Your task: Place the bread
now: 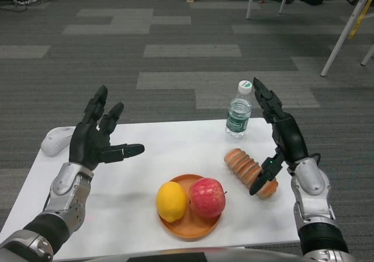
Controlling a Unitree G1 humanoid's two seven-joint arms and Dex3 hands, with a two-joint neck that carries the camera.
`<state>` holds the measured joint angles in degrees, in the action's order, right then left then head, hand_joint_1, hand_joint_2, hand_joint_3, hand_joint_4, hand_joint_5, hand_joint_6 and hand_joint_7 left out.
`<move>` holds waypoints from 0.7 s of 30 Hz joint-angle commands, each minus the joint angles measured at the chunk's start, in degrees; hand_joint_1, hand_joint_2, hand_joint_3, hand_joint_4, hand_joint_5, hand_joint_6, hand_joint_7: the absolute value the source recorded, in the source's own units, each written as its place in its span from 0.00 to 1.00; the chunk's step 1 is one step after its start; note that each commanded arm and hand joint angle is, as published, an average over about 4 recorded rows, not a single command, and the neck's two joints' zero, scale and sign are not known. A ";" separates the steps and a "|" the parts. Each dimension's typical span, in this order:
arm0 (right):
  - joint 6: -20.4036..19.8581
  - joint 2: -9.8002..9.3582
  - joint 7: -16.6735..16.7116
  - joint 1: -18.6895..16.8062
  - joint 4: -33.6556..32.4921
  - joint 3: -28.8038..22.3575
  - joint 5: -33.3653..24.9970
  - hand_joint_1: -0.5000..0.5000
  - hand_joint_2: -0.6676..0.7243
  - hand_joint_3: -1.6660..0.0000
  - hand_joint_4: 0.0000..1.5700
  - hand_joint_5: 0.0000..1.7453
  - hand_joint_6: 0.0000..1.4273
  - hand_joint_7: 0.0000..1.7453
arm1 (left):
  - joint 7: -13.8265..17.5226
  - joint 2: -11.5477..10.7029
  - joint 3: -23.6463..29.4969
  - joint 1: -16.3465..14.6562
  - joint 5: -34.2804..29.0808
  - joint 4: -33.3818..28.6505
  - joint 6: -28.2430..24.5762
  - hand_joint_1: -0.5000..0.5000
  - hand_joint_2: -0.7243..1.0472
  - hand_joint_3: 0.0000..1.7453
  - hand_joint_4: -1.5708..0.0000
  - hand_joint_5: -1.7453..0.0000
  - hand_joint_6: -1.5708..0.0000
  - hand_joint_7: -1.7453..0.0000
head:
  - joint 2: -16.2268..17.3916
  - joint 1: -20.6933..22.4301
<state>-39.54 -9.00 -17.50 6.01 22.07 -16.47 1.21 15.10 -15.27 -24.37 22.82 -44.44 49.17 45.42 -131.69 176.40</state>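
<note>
The bread (pixel 248 169), a ridged brown loaf, lies on the white table (pixel 175 151) right of the orange plate (pixel 193 227). My right hand (pixel 279 134) stands open beside it, fingers pointing up toward the bottle and the thumb reaching down to the loaf's near end; whether the thumb touches it I cannot tell. My left hand (pixel 98 137) is raised open over the table's left side, fingers spread, holding nothing.
The plate carries a yellow lemon (pixel 170 201) and a red apple (pixel 207 196). A water bottle (pixel 239 110) with a green label stands at the table's far edge. A white mouse (pixel 57 140) lies at the far left corner.
</note>
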 commanded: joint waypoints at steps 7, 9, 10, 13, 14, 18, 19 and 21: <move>1.11 0.30 4.03 -0.87 -3.90 6.51 -4.93 0.06 0.95 1.00 0.00 0.00 0.00 0.00 | -0.07 -0.12 0.14 0.56 -0.10 0.03 0.17 1.00 0.70 0.04 1.00 0.76 1.00 1.00 | -0.37 0.42; 1.11 0.30 4.82 -1.02 -4.34 7.15 -5.58 0.06 0.93 1.00 0.00 0.00 0.00 0.00 | -0.07 -0.14 0.18 0.56 -0.05 -0.01 0.19 1.00 0.70 0.01 1.00 0.76 1.00 1.00 | -0.35 0.45; 1.08 0.30 5.28 -1.13 -4.58 7.50 -5.96 0.07 0.93 1.00 0.00 0.00 0.00 0.00 | -0.07 -0.16 0.20 0.56 -0.03 -0.04 0.19 1.00 0.70 0.00 1.00 0.76 1.00 1.00 | -0.38 0.50; 1.04 0.32 6.31 -1.33 -5.37 8.45 -6.82 0.08 0.95 1.00 0.00 0.00 0.00 0.00 | -0.07 -0.20 0.20 0.56 0.03 -0.10 0.19 1.00 0.70 0.00 1.00 0.76 1.00 1.00 | -0.35 0.36; 1.04 0.32 6.62 -1.37 -5.68 8.82 -7.04 0.08 0.95 1.00 0.00 0.00 0.00 0.00 | -0.07 -0.20 0.20 0.58 0.08 -0.12 0.19 1.00 0.70 0.00 1.00 0.76 1.00 1.00 | -0.36 0.33; 1.04 0.35 7.15 -1.39 -6.18 9.57 -7.34 0.08 0.93 1.00 0.00 0.00 0.00 0.00 | -0.07 -0.20 0.18 0.69 0.17 -0.12 0.19 1.00 0.70 0.01 1.00 0.76 1.00 1.00 | -0.50 0.39; 1.04 0.37 7.24 -1.37 -6.25 9.70 -7.43 0.08 0.92 1.00 0.00 0.00 0.00 0.00 | -0.07 -0.20 0.16 0.72 0.19 -0.12 0.19 1.00 0.70 0.01 1.00 0.76 1.00 1.00 | -0.53 0.42; 1.04 0.39 7.44 -1.35 -6.34 9.92 -7.54 0.08 0.91 1.00 0.00 0.00 0.00 0.00 | -0.07 -0.20 0.16 0.78 0.23 -0.12 0.19 1.00 0.69 0.03 1.00 0.76 1.00 1.00 | -0.57 0.46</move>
<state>-38.84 -8.44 -10.53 4.95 16.33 -6.70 -5.91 15.10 -15.17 -24.36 22.83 -44.40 49.15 45.42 -132.24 176.83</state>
